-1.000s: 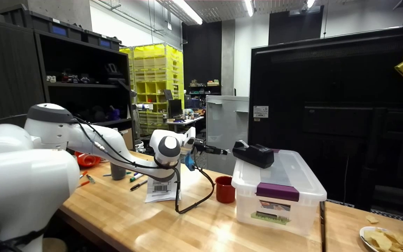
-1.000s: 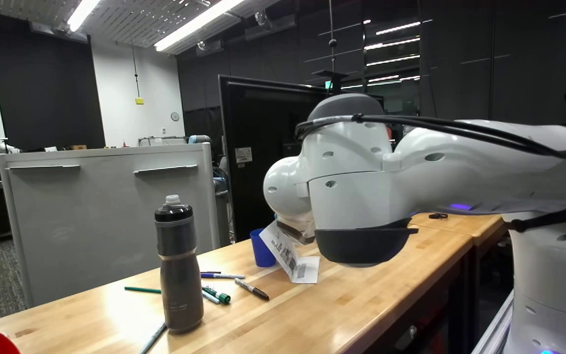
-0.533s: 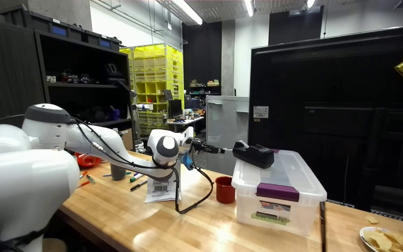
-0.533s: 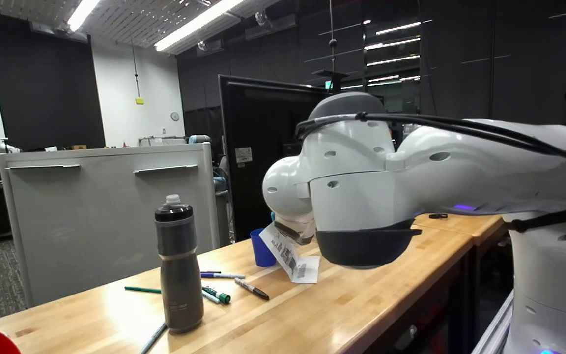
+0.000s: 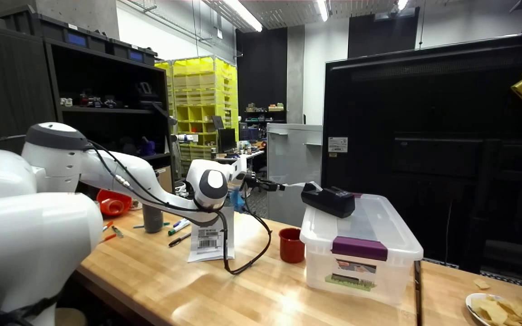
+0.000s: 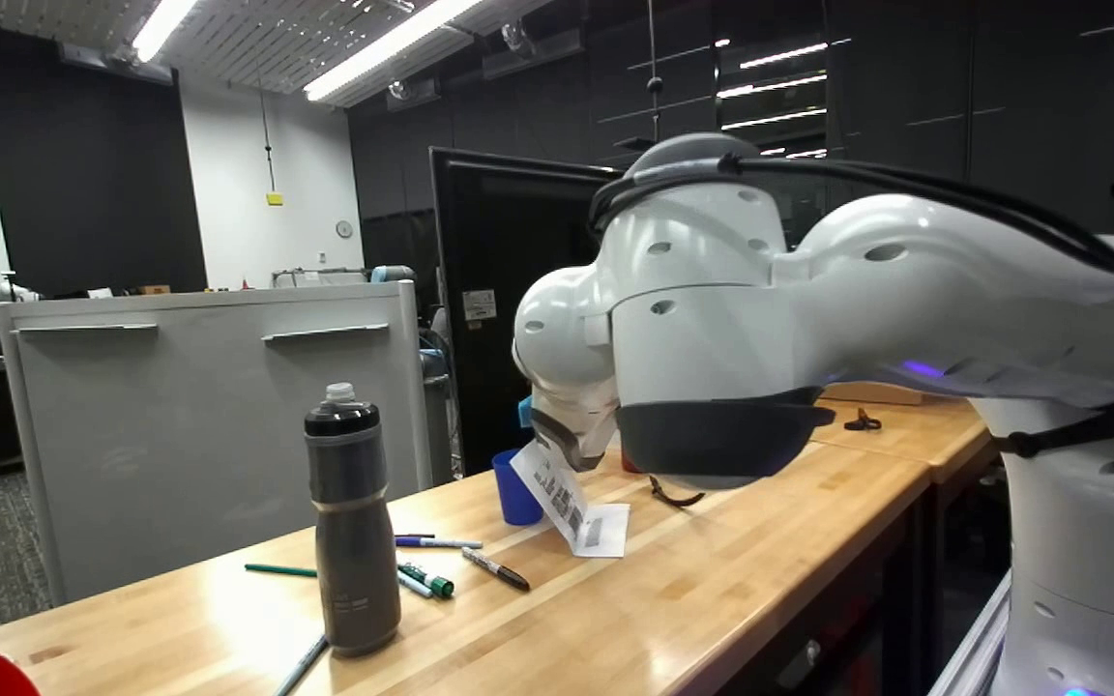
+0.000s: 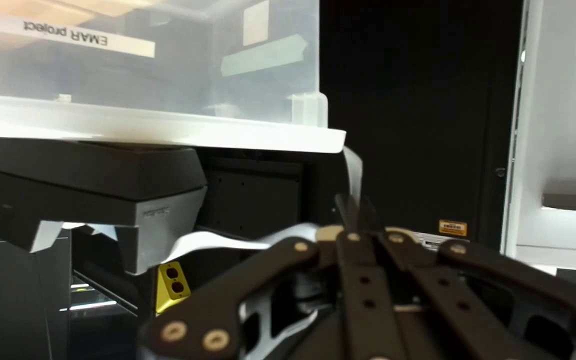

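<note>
Drawn up and away from one tape dispenser, one end effector clenches one tape strip; one box and one red mug share the tabletop.

1. Tape looked thin, smooth, glossy film.
2. Dispenser looked matt, smooth plastic.
3. Bin was smooth, glossy, translucent plastic.
4. Tabletop was glossy, smooth wood.
5. Red mug looked smooth, slightly shiny.
6. Folded sheet was matt paper.
7. Bottle looked like satiny plastic.
</note>
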Robot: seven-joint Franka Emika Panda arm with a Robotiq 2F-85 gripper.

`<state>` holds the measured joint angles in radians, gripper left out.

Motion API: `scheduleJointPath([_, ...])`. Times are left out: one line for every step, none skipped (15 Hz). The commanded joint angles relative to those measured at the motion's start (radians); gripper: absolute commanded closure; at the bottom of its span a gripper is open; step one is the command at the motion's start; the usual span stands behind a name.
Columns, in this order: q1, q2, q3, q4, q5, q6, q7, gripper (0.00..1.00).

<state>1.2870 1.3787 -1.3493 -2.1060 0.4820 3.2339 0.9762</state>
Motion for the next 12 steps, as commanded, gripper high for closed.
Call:
scheduleJointPath([0.052,-0.114,0.011,-0.067,0.007,0.054,-0.052,1.00])
scheduleJointPath([0.060,-0.124,0.011,-0.076,0.009,0.061,-0.056,1.00])
scheduleJointPath([0.068,-0.134,0.011,-0.085,0.010,0.070,-0.060,1.00])
scheduleJointPath([0.074,-0.139,0.011,-0.092,0.012,0.077,-0.063,1.00])
scheduleJointPath([0.080,-0.145,0.012,-0.099,0.014,0.082,-0.068,1.00])
scheduleJointPath([0.084,-0.146,0.013,-0.104,0.015,0.087,-0.073,1.00])
scheduleJointPath([0.087,-0.147,0.014,-0.109,0.017,0.089,-0.078,1.00])
scheduleJointPath([0.090,-0.146,0.015,-0.113,0.019,0.087,-0.081,1.00])
scheduleJointPath([0.092,-0.145,0.016,-0.117,0.020,0.088,-0.083,1.00])
scheduleJointPath([0.091,-0.149,0.017,-0.118,0.020,0.089,-0.087,1.00])
scheduleJointPath([0.092,-0.148,0.017,-0.121,0.023,0.088,-0.090,1.00])
scheduleJointPath([0.094,-0.146,0.015,-0.124,0.027,0.088,-0.093,1.00])
